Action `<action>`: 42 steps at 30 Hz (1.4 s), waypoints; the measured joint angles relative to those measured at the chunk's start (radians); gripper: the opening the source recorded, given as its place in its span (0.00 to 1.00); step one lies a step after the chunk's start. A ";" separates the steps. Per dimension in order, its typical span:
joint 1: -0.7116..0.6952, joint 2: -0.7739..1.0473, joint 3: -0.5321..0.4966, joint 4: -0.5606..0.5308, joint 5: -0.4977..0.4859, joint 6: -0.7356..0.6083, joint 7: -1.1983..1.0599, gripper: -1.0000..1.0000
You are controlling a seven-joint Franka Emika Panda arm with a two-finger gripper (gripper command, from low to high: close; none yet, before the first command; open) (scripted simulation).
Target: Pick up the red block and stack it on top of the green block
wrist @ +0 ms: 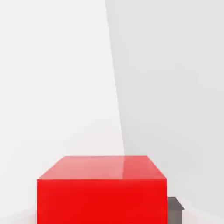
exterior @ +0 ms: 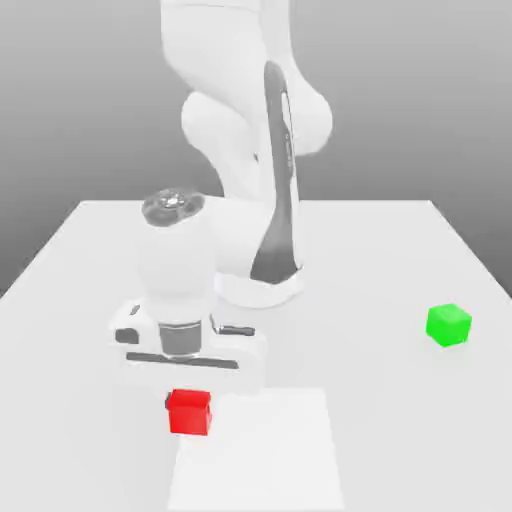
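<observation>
Reaching forward from the far side of the desk (exterior: 400, 250) with the arm (exterior: 260, 180), white links folded over and down toward the exterior view's left. Holding the hand (exterior: 185, 340) upright, wrist straight down, low and directly over the red block (exterior: 189, 412), almost touching its top. Seen from the hand view as a red block (wrist: 102, 192) close up, cut off at the frame's edge, resting on the desk partly over a paler square patch (exterior: 260, 450). Hiding the fingers (wrist: 175, 209) behind hand and block in the exterior view, except for a dark tip at the block's left edge; showing just one dark grey tip beside the block's side face in the hand view. Cannot tell whether clamped on the block or merely beside it. Far off toward the exterior view's right, on bare desk, well apart from arm and red block: the green block (exterior: 448, 325)
</observation>
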 joint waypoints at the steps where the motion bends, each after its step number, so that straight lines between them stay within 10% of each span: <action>1: 0.001 -0.035 -0.005 -0.005 -0.016 -0.029 0.012 0.00; 30: 0.694 -0.339 0.682 -0.050 0.181 -0.261 0.949 0.00; 42: 0.681 -0.280 0.729 -0.043 0.119 -0.176 1.025 0.00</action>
